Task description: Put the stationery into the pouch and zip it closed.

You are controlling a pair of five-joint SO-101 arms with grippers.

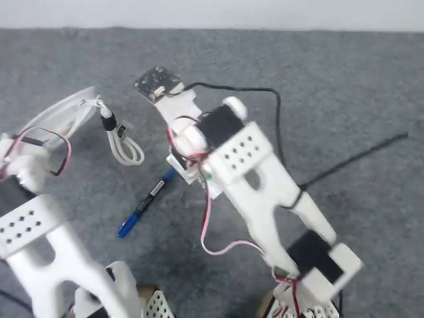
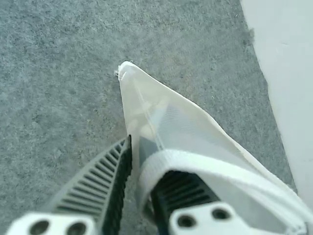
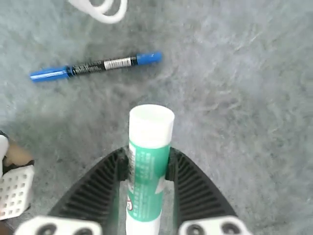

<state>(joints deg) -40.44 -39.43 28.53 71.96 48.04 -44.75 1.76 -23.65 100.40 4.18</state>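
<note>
A translucent white pouch point(image 2: 181, 122) is lifted off the grey carpet, and my left gripper point(image 2: 139, 171) is shut on its edge. In the high view the pouch point(image 1: 63, 112) is at the far left, above the left arm. My right gripper point(image 3: 146, 164) is shut on a green-and-white glue stick point(image 3: 146, 171), held upright with its white cap point(image 3: 151, 120) away from the wrist. A blue pen point(image 3: 95, 65) lies flat on the carpet beyond it. In the high view the pen point(image 1: 142, 205) lies between the two arms, just left of the right arm's wrist point(image 1: 192, 149).
A white looped cord point(image 1: 124, 146) with a small plug hangs from the end of the pouch nearer the right arm. Black cables point(image 1: 278, 126) trail behind the right arm. Grey carpet point(image 1: 344, 86) runs to a pale wall at the back.
</note>
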